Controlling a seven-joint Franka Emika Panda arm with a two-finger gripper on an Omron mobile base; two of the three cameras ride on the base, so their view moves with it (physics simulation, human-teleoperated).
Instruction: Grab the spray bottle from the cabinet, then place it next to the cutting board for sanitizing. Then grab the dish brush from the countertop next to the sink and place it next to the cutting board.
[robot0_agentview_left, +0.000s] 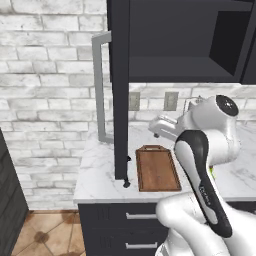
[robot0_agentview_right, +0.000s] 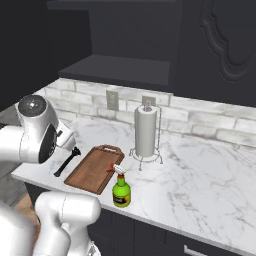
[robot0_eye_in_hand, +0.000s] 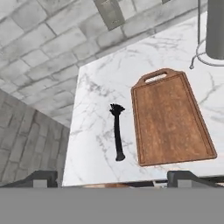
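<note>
The spray bottle (robot0_agentview_right: 121, 190), green with a red-and-white nozzle, stands upright on the countertop (robot0_agentview_right: 200, 170) just off the front right corner of the cutting board (robot0_agentview_right: 95, 167). The black dish brush (robot0_agentview_right: 67, 161) lies flat on the marble left of the board. In the hand view the dish brush (robot0_eye_in_hand: 117, 131) lies alongside the cutting board (robot0_eye_in_hand: 170, 118), a short gap apart. My gripper (robot0_eye_in_hand: 114, 178) is open above the counter's front edge, high over the brush, with nothing between its fingertips (robot0_eye_in_hand: 41, 177). The cabinet (robot0_agentview_left: 170, 50) hangs above with its door swung open.
The open cabinet door (robot0_agentview_left: 120, 90) with its grey bar handle (robot0_agentview_left: 100, 85) juts out over the counter's left end, near the brush. A paper towel holder (robot0_agentview_right: 146, 132) stands behind the board. Wall outlets (robot0_agentview_right: 112, 99) sit on the brick backsplash. Dark drawers (robot0_agentview_left: 125, 220) are below.
</note>
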